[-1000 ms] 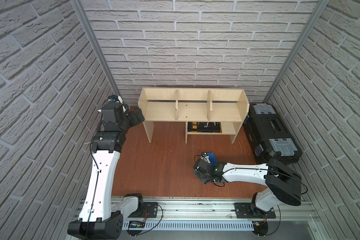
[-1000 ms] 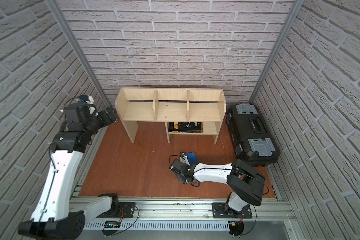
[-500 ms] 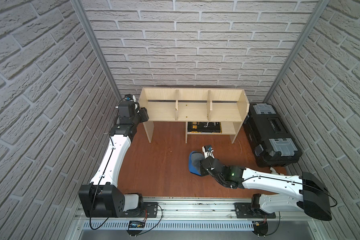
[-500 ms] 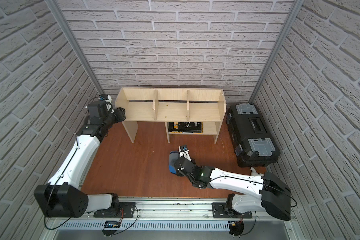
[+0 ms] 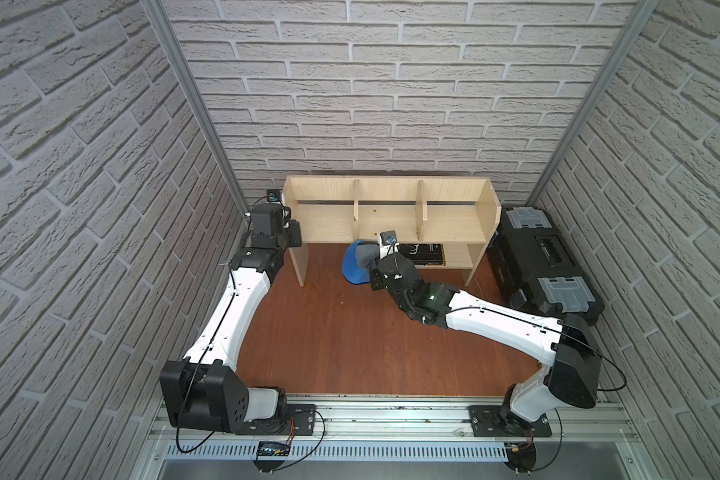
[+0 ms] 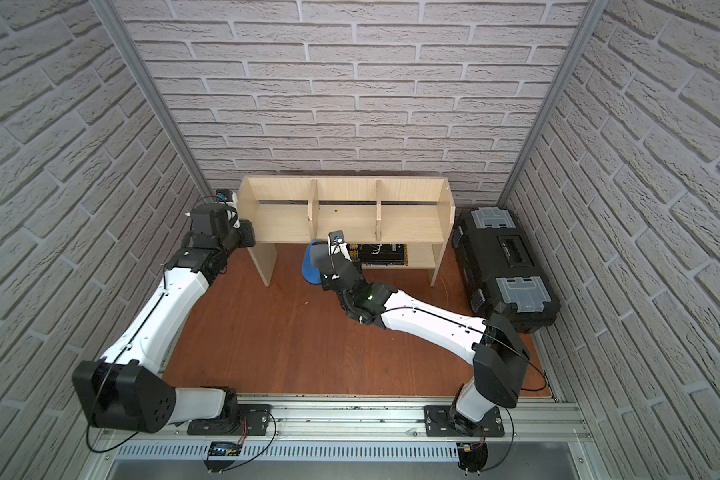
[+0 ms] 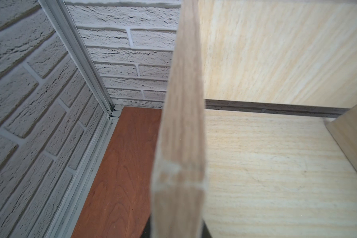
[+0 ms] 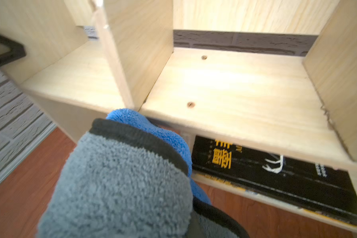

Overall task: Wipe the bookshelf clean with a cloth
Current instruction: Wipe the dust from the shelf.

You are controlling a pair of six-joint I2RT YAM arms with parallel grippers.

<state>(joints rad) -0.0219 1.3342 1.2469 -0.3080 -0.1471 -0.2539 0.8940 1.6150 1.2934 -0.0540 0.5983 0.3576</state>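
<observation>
Left gripper (image 5: 294, 233) closed tight on the front edge of the bookshelf's (image 5: 329, 224) end panel (image 7: 179, 123), the panel nearest the left wall. The wrist view looks straight along that edge, so this arm reads as a brace. Right gripper (image 5: 371, 261) clamped on the cloth (image 5: 352, 270), its jaws buried under the fabric, grey side toward the wrist camera, blue fold leading. Cloth sits just in front of the main board (image 8: 225, 86), at the foot of the left divider (image 8: 140, 51), raised off the floor (image 5: 329, 332). Whether it touches the board's edge, cannot tell. Black book (image 8: 276, 171) lies on the lower shelf, just beside and below the cloth. Toolbox (image 5: 541, 257) well apart, past the right end. Judgement: no stroke on the board yet, this is the approach. To do it well, lift the cloth over the lip, lay it flat on the board and press lightly. Sweep from the divider across the bay and reach into the back corner. Work one bay at a time, since the dividers block any long stroke. Keep the brace firm: the unit looks light and may slide under a push. Watch the loose cloth hanging low, as it could drag on the book or catch the board's edge.
</observation>
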